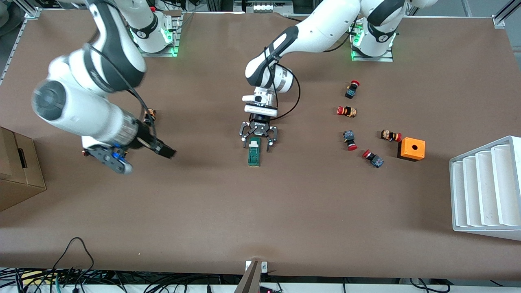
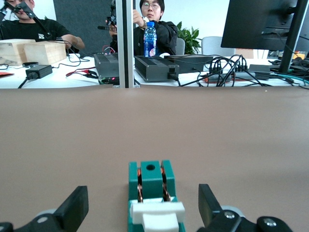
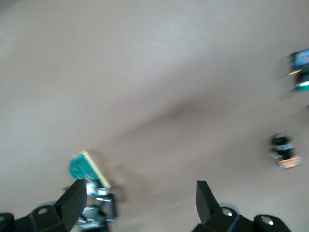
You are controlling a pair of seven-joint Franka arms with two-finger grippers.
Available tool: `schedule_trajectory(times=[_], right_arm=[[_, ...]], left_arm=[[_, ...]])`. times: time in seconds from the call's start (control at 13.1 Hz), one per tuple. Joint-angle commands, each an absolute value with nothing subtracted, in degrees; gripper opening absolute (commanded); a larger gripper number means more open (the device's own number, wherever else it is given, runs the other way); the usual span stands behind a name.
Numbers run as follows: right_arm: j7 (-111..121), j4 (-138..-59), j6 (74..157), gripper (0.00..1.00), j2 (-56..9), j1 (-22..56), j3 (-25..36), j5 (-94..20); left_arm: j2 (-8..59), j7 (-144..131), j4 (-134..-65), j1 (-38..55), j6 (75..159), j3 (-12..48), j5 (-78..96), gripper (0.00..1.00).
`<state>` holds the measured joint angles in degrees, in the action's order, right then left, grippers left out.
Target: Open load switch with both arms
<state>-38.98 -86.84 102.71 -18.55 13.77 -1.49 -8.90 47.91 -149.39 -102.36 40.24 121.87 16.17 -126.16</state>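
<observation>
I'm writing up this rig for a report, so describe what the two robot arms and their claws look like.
Both arms are glossy white with rounded segments and black bands at the joints. Each base glows green. A black cable runs along each forearm. The left claw is black with two skeletal linkage fingers below a white wrist camera block. The right claw is black too, with a grey bracket carrying blue fittings beside it.

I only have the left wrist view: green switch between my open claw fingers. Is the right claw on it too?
Observer: No. The right claw is open and empty, over a few push buttons toward the right arm's end, apart from the load switch.
Operator: Which end am I at?
Observer: The left claw straddles the switch's white end, the end farther from the front camera.
Operator: What's nearby?
Observer: Five red-capped push buttons and an orange cube, toward the left arm's end.
</observation>
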Motion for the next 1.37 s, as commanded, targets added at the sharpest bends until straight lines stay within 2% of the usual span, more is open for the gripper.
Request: schedule_trajectory(times=[0.0,0.38,0.76,1.14,1.29], right_arm=[[-28.43,-90.44,99.68,1.00,-12.93,11.61,-2.29,-4.24],[-9.36,-95.61,97.47,1.00,-4.85,7.91,-0.45,-0.80],[1.74,-100.10,97.56,1.00,0.87,6.68,2.72,0.88],[2.29,-96.77,96.68,1.00,0.00,6.59,2.90,0.88],[2.46,-95.54,96.68,1.00,-0.70,6.42,2.90,1.31]], left_arm=[[38.87,-149.15,-109.50,38.94,126.98,16.79,-124.03,1.00],[29.28,-147.67,-110.65,38.50,139.73,16.79,-103.76,1.00],[24.89,-127.77,-109.69,37.36,140.45,16.96,-75.57,1.00],[17.41,-92.46,-107.06,30.95,139.49,16.96,-41.82,1.00],[16.35,-77.68,-103.38,27.88,134.51,16.96,-30.63,1.00]])
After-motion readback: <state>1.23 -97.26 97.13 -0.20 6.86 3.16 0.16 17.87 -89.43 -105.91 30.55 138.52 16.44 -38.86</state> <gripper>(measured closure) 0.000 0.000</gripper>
